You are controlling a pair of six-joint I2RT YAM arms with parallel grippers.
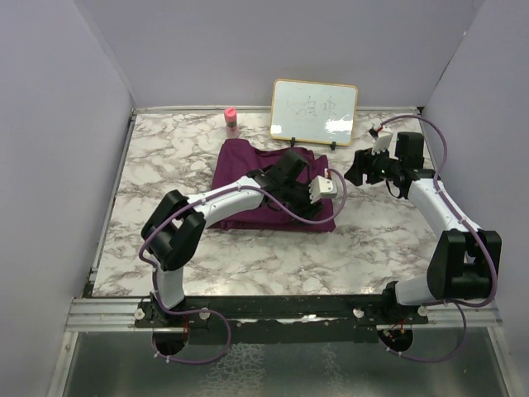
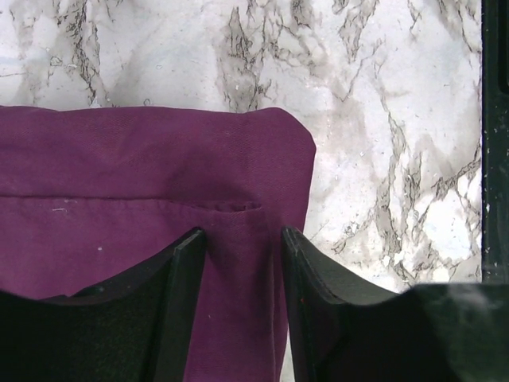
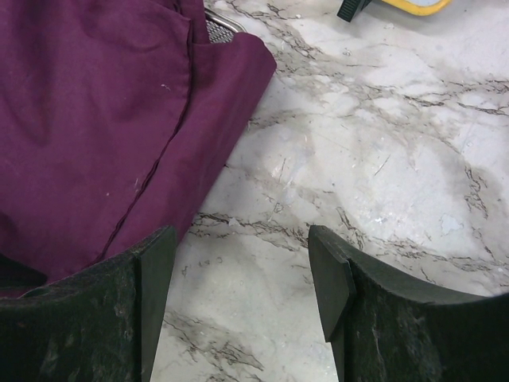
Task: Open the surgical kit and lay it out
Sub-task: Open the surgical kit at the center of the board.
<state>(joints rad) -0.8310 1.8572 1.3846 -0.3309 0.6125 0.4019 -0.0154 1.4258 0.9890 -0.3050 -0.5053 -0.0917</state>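
The surgical kit [image 1: 248,169] lies folded shut in its dark purple cloth wrap [image 2: 143,183] on the marble table. A bit of silver wire-mesh tray [image 3: 224,29] peeks out at one fold. My left gripper [image 1: 307,207] reaches across the wrap to its near right corner. In the left wrist view the left gripper [image 2: 242,239] is open, and a strip of cloth lies between the two black fingers. My right gripper [image 1: 357,175] hovers just right of the wrap. Its wrist view shows the right gripper [image 3: 240,243] open over bare marble, its left finger [image 3: 151,270] at the cloth's edge.
A framed whiteboard [image 1: 314,112] stands on clips at the back of the table, its yellow corner [image 3: 417,6] just beyond the right gripper. A small pink-capped bottle [image 1: 231,120] stands behind the wrap. Purple walls enclose the table on three sides.
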